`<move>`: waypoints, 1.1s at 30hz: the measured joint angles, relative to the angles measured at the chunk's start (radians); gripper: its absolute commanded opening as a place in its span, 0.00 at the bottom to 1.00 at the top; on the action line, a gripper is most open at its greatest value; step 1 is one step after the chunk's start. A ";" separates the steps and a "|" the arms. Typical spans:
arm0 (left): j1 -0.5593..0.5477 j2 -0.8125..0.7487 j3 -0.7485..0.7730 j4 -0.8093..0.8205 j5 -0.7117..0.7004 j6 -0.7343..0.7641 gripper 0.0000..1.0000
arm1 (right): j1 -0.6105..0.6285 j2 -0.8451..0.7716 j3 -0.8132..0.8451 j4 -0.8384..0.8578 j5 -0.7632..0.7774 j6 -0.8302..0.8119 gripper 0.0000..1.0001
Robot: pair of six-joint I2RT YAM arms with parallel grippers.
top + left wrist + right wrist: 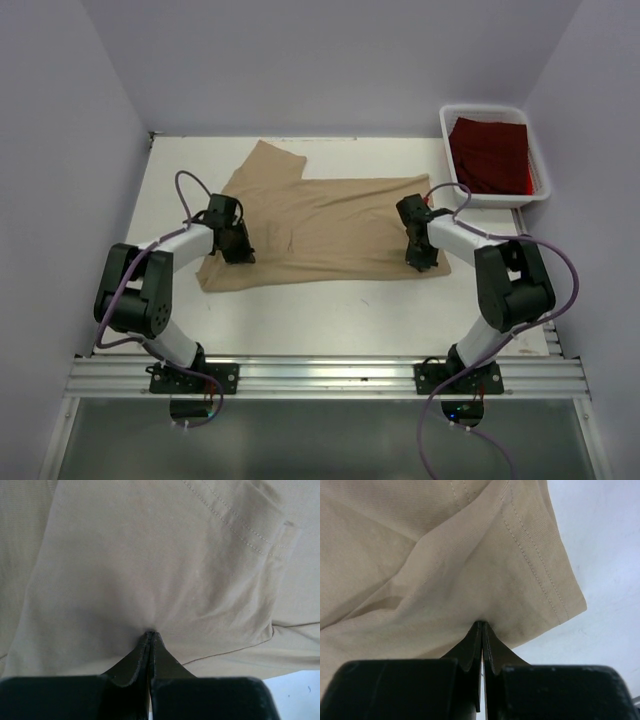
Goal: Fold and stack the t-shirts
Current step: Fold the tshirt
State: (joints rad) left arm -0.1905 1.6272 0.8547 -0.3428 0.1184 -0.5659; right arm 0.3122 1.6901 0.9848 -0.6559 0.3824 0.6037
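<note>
The tan t-shirt lies partly folded on the white table, with one sleeve pointing to the far left. My left gripper is at its near left edge, jaws shut and pinching the cloth, which puckers at the tips. At the shirt's near right corner my right gripper is also shut, with the tan fabric pinched beside the stitched hem at its tips. The dark red t-shirt lies inside the bin at the back right.
The white plastic bin stands at the table's far right corner. Grey walls close in the left, back and right sides. An aluminium rail carries both arm bases along the near edge.
</note>
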 measured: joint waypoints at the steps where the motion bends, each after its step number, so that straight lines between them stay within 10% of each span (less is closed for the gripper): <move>1: 0.000 -0.009 -0.003 -0.024 0.001 0.000 0.00 | 0.000 -0.011 -0.010 -0.011 -0.012 0.009 0.00; 18: 0.000 -0.214 -0.106 -0.368 0.046 -0.023 0.00 | -0.005 -0.251 -0.170 -0.207 -0.145 0.089 0.00; 20: 0.000 -0.261 -0.086 -0.372 0.044 -0.027 0.15 | -0.005 -0.288 -0.155 -0.212 -0.162 0.070 0.00; 26: 0.000 -0.273 0.123 -0.293 0.005 -0.031 0.55 | -0.006 -0.325 -0.009 -0.189 -0.204 -0.020 0.58; 33: 0.009 0.117 0.606 -0.241 -0.067 -0.006 0.70 | -0.006 -0.286 0.180 -0.154 -0.253 -0.115 0.75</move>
State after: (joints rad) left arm -0.1818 1.7447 1.4609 -0.5835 0.0513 -0.5716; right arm 0.3065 1.4040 1.1652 -0.8101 0.1299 0.4885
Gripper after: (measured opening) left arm 0.675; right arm 0.715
